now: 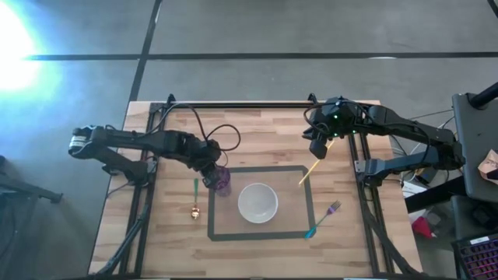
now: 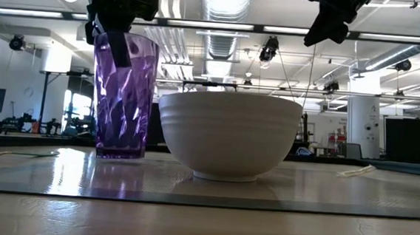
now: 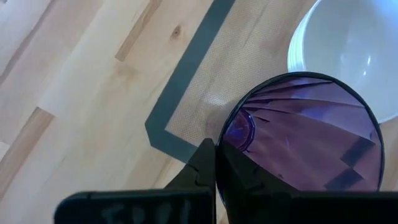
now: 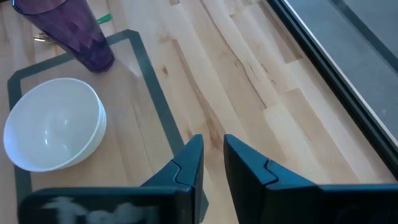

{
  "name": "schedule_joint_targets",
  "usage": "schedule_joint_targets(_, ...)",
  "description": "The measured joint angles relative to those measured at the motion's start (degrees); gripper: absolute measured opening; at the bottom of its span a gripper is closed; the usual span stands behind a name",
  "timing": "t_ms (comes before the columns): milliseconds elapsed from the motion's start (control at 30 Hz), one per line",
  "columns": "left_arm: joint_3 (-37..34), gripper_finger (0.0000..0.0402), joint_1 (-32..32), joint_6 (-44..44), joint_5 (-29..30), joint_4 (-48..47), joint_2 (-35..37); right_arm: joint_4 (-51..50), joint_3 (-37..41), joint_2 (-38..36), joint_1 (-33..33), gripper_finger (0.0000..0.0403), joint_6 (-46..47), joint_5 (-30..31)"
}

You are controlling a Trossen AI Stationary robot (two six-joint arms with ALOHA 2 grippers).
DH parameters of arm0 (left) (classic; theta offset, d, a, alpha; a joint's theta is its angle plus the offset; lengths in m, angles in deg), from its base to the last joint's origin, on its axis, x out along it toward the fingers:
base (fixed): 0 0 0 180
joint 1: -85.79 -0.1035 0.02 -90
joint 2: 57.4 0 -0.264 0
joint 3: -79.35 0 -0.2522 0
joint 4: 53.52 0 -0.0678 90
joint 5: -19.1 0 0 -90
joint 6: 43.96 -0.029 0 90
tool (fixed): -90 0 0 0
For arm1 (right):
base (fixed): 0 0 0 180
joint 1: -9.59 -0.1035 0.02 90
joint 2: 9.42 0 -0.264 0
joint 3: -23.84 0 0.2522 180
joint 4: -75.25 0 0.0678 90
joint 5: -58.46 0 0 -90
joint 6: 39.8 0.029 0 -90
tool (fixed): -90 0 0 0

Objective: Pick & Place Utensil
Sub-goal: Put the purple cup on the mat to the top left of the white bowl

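Note:
A clear purple cup [image 1: 223,181] [image 2: 122,96] stands upright by its base on the mat inside the dark taped rectangle, left of the white bowl [image 1: 257,202] [image 2: 229,134]. My left gripper [image 1: 212,173] [image 3: 216,165] is shut on the cup's rim. A spoon with a green handle [image 1: 195,201] lies left of the cup. A fork with a teal handle [image 1: 325,218] lies near the rectangle's right near corner. A pale yellow stick [image 1: 311,169] lies right of the bowl. My right gripper [image 1: 319,149] [image 4: 213,155] hangs above the stick's far end, open by a narrow gap and holding nothing. My left gripper pinches the purple cup's rim [image 3: 221,134] on the side away from the bowl. One finger [image 2: 118,52] is inside the cup and the other outside. The fingers come from above, pointing down. The cup stays upright with its base [image 2: 118,154] on the mat.
The dark tape outline [image 1: 257,168] frames the bowl and cup. Black rails run along the table's left, right and far edges [image 1: 233,104]. Bare wood lies near the table's near edge and in front of my right gripper [image 4: 261,81].

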Motion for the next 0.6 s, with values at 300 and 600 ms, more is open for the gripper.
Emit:
schedule_joint_targets(300,-2.60,0.0006,0.14,-0.35,0.62,2.83,0.14,0.02,0.00,0.02,0.02,0.0064,-0.02,0.01)
schedule_joint_targets(600,-2.12,0.0013,0.18,-0.53,0.26,3.46,0.00,0.02,0.00,0.02,0.01,0.0075,-0.01,0.00)
